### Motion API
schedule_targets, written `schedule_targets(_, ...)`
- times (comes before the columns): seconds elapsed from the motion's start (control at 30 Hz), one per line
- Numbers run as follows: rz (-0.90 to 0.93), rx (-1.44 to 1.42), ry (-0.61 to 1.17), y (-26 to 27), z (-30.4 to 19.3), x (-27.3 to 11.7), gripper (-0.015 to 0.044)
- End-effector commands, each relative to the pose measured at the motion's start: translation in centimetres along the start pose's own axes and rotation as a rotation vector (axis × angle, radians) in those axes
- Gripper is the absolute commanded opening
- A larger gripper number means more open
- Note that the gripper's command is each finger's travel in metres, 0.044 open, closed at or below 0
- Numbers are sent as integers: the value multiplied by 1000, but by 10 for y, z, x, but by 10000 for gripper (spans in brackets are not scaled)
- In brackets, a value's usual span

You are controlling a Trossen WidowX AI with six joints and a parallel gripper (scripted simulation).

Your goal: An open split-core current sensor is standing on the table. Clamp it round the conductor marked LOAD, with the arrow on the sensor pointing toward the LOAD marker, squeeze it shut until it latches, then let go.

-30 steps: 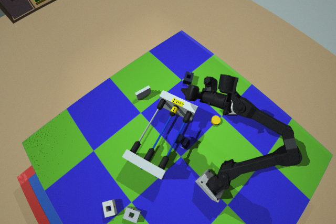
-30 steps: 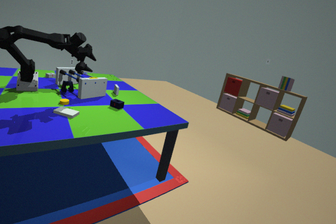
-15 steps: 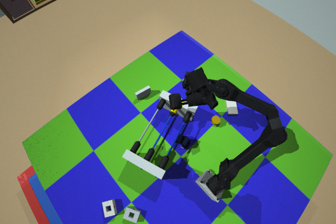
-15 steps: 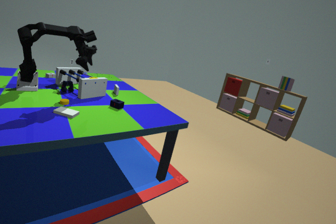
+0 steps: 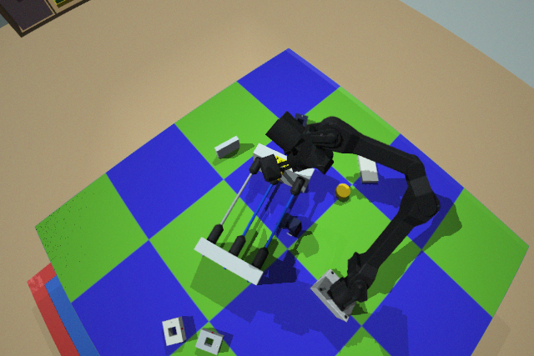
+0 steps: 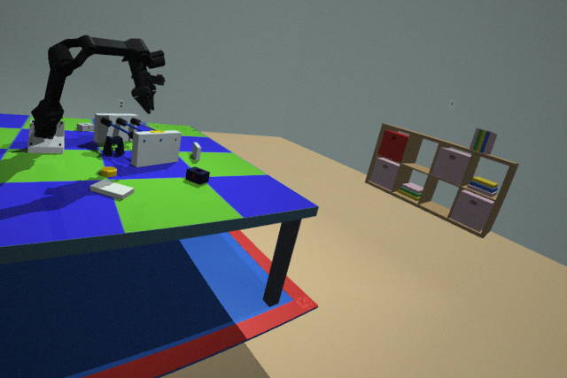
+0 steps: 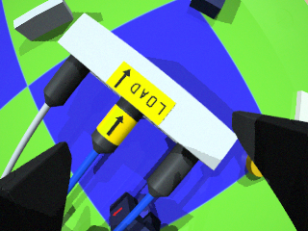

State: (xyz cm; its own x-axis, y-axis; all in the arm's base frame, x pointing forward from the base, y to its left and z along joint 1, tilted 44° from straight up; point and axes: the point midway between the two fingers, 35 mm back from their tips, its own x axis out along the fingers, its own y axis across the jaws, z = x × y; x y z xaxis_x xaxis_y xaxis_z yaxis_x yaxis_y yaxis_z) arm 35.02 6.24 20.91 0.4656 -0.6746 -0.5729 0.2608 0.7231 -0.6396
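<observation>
The dark open sensor [image 5: 293,226] [image 6: 109,147] [image 7: 126,203] stands on the table, beside and below the right-hand blue conductor in the top view; a red arrow mark shows on it in the wrist view. The middle blue conductor [image 5: 257,211] [image 7: 84,166] wears a yellow arrow sleeve [image 7: 115,127] at its end, beside the yellow LOAD label [image 7: 141,93] on the white end block [image 5: 260,150] [image 6: 156,151] [image 7: 82,34]. Both arrows point the same way, to that block. My gripper [image 7: 152,135] is wide open and empty, above the LOAD end and away from the sensor.
A grey conductor [image 5: 236,199] and another blue one [image 5: 281,220] flank the middle one. Around stand a second dark block [image 5: 300,119] [image 6: 197,175], a yellow disc [image 5: 343,191] [image 6: 109,171], a white slab [image 5: 367,168] [image 6: 112,189] and a small upright block [image 5: 227,147] [image 6: 196,150].
</observation>
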Motion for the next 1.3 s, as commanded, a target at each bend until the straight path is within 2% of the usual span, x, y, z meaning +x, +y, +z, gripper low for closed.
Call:
schedule_targets(0.0, -10, -3, -1, 1, 1, 0, 440)
schedule_targets(0.33, -10, -3, -1, 1, 1, 0, 440)
schedule_targets(0.47, 26, -115, 29, 6, -28, 2, 335)
schedule_targets(0.5, 41, -160, 41, 8, -40, 3, 330)
schedule_targets(0.83, 185, -574, 138, 16, -161, 17, 330)
schedule_targets(1.27, 189, -581, 140, 17, -164, 24, 330)
